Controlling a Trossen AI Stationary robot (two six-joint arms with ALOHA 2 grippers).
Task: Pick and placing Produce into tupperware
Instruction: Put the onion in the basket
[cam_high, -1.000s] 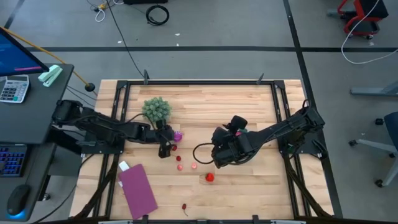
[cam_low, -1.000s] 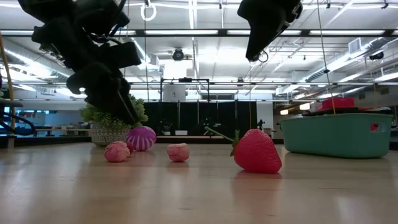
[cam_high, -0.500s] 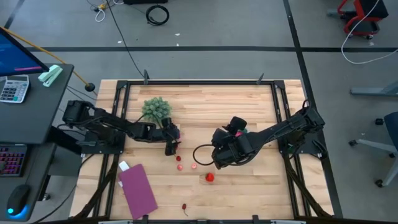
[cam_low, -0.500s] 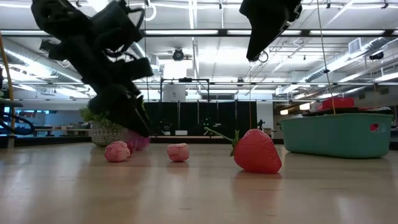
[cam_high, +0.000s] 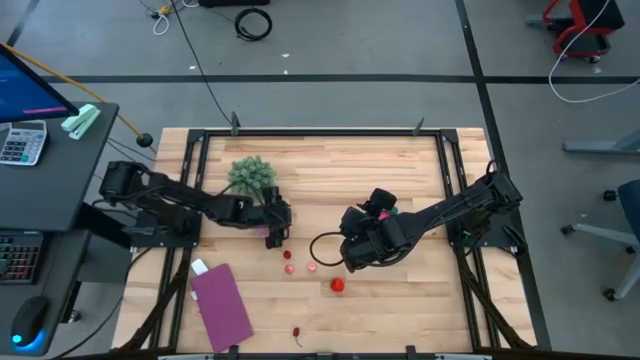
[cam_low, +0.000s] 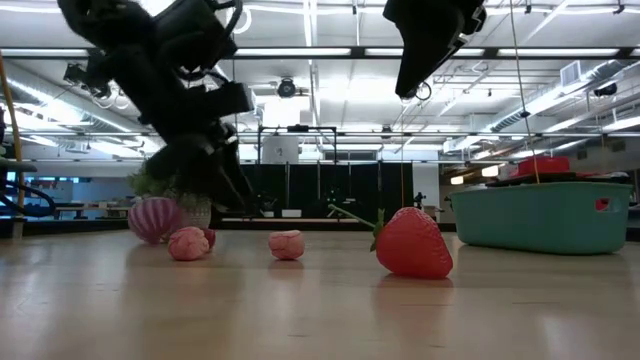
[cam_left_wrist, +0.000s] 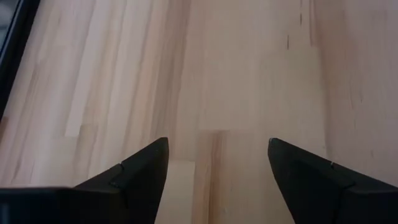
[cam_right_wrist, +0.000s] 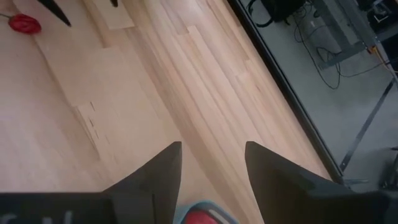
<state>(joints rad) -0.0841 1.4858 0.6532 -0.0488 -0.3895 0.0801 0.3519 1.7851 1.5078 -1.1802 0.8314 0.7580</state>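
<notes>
Left gripper (cam_high: 277, 232) is seen low over the table (cam_high: 400, 300), just beside the leafy clump (cam_high: 251, 174); its fingers (cam_left_wrist: 140, 171) are spread apart w/ only bare wood between them, nothing held. In the low view the purple ball (cam_low: 153, 217) is seen on the table at the far left, next to a pink piece (cam_low: 188, 243), w/ a 2nd pink piece (cam_low: 287, 244) a bit to the right. A strawberry (cam_low: 411, 243) w/ a thin stem lies nearer the camera. From above, small red items (cam_high: 288, 255) are seen between the two arms, approx. mid-table, and another red piece (cam_high: 297, 332) near the front edge.

Right gripper (cam_high: 352, 252) is held above the table right of centre; its fingers (cam_right_wrist: 158, 171) are apart, empty. The tub (cam_low: 543, 215) is seen at the right of the low view; in the high view it's mostly hidden under the right arm. A purple rectangle (cam_high: 221, 302) lies front-left.
</notes>
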